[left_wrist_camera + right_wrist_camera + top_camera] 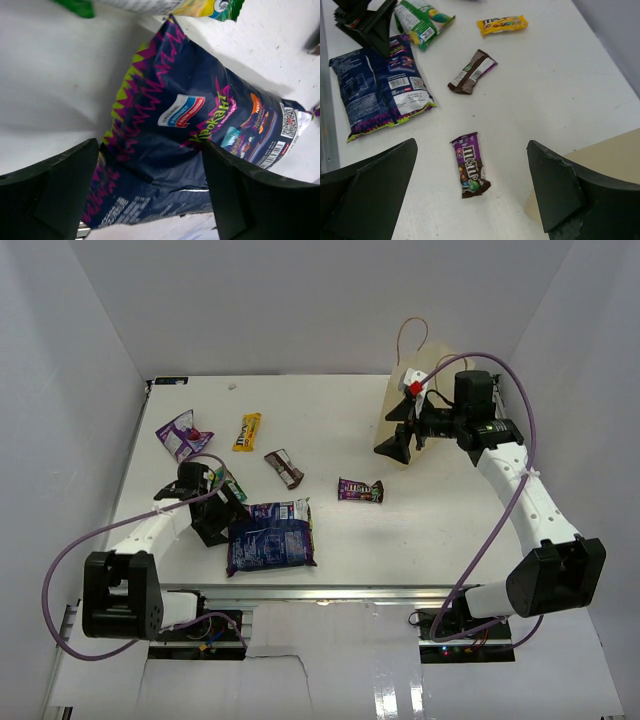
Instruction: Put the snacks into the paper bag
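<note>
On table, 1 purple pack reads "m&m's"; dark blue bag print blurry. Left gripper and right gripper spread wide, holding nothing. Paper bag cut off.

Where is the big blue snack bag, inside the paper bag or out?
Out. The blue snack bag lies flat on the table by the left gripper, away from the paper bag.

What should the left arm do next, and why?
Probably lower the left pincer and close it on the blue bag: the pincer is open, the bag lies between its jaws, and nothing is held yet.
</note>
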Motion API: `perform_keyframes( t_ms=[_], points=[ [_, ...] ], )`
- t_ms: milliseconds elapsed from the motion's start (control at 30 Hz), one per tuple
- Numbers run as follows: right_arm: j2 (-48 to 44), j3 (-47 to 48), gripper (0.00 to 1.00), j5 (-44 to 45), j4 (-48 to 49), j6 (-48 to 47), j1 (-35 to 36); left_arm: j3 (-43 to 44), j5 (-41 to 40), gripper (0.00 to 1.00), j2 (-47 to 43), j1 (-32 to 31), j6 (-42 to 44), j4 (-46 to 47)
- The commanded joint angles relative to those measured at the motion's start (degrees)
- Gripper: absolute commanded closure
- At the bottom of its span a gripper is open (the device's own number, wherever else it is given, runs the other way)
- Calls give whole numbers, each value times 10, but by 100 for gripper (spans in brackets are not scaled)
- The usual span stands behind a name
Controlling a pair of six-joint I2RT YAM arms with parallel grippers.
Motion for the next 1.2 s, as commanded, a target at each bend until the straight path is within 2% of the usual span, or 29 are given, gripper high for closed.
perform_keyframes(
  t_ms=[0, 67, 100, 133, 233, 367, 467, 533, 567, 600, 633, 667, 700, 733, 767, 833, 933, 1100, 1167],
  points=[
    [-24, -20, 4, -53, -23, -21, 2, -11, 80, 9, 36, -3, 79, 90],
    [-23, -23, 4, -88, -69, -57, 8, -8, 99, 22, 58, -4, 99, 99],
    [-21, -21, 4, -101, -96, -79, 13, -7, 108, 46, 65, -3, 103, 112],
    [-17, -17, 4, -114, -126, -140, 27, -2, 112, 61, 77, -3, 106, 114],
    [-6, -10, 4, -138, -248, -251, 58, 6, 134, 95, 63, -4, 119, 129],
    [-6, -38, 4, -113, -317, -406, 131, 30, 186, 100, -20, -4, 131, 163],
    [-12, -72, 4, -77, -312, -465, 181, 52, 262, 100, -64, -4, 129, 195],
    [-15, -89, 5, -33, -253, -440, 219, 58, 331, 100, -77, -4, 115, 218],
    [-15, -92, 5, -19, -222, -421, 229, 63, 349, 100, -80, -4, 111, 242],
    [-13, -96, 5, -5, -181, -332, 236, 63, 362, 100, -82, -4, 108, 250],
    [-12, -100, 5, 37, -59, -251, 243, 65, 385, 100, -83, -4, 104, 261],
    [-3, -102, 6, 64, 7, -157, 244, 65, 392, 100, -89, -4, 105, 277],
    [5, -90, 7, 89, 55, 1, 243, 65, 400, 100, -92, -5, 108, 284],
    [15, -81, 7, 135, 88, 71, 243, 66, 410, 100, -94, -6, 113, 287],
    [39, -69, 8, 147, 138, 137, 244, 66, 416, 100, -97, -8, 123, 292],
    [62, -44, 9, 153, 160, 260, 245, 68, 429, 100, -101, -11, 133, 296],
    [104, -11, 10, 132, 196, 328, 268, 77, 444, 100, -100, -17, 143, 299],
    [185, 34, 10, 136, 202, 283, 298, 92, 458, 100, -101, -31, 135, 308],
    [214, 56, 10, 63, 182, 220, 296, 96, 453, 100, -105, -33, 131, 308]
  ],
)
